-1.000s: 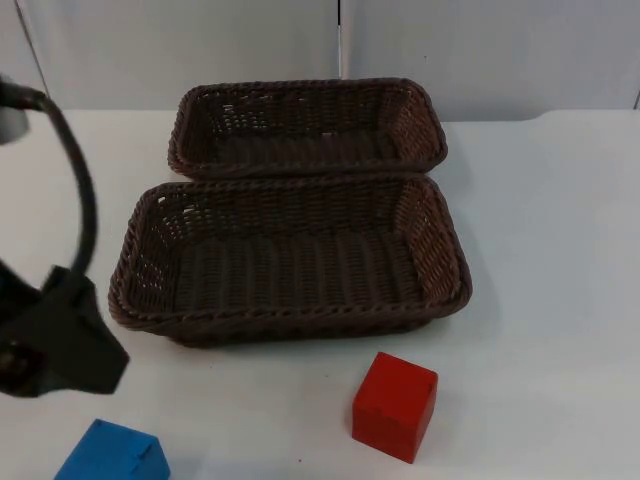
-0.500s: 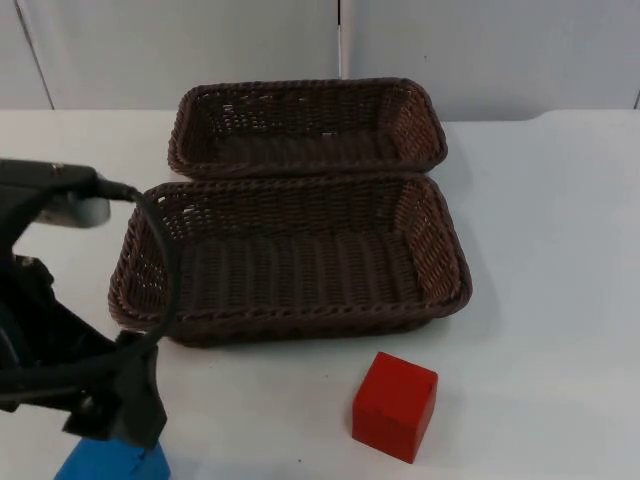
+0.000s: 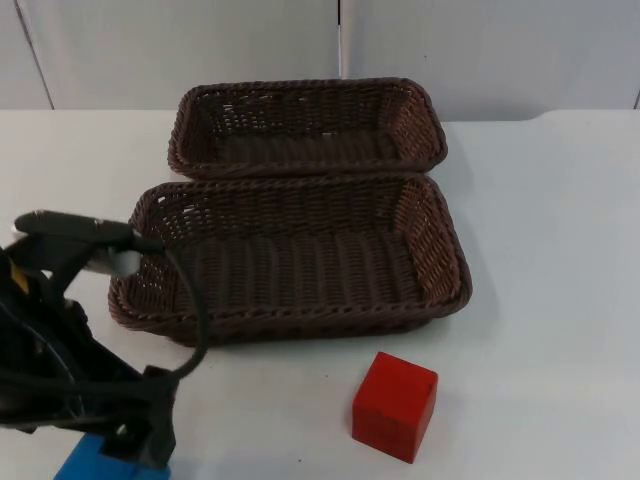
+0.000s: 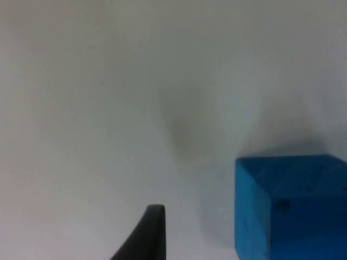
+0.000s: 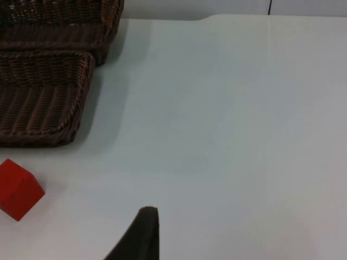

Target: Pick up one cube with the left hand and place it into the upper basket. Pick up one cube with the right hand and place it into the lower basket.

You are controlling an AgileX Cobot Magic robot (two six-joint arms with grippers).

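The left gripper (image 3: 140, 450) hangs low over the blue cube (image 4: 290, 208) at the near-left edge of the tabletop (image 3: 560, 300), seemingly lining up a grasp, though I cannot tell whether its jaws are spread or pressed together. The red cube (image 3: 394, 406) sits just in front of the lower basket (image 3: 440, 300), handy for the right arm, which waits off to the side. The upper basket (image 3: 425, 150) touches the lower one in front of it; both hold nothing yet.

White table (image 3: 560, 230), grey partition wall (image 3: 480, 50)
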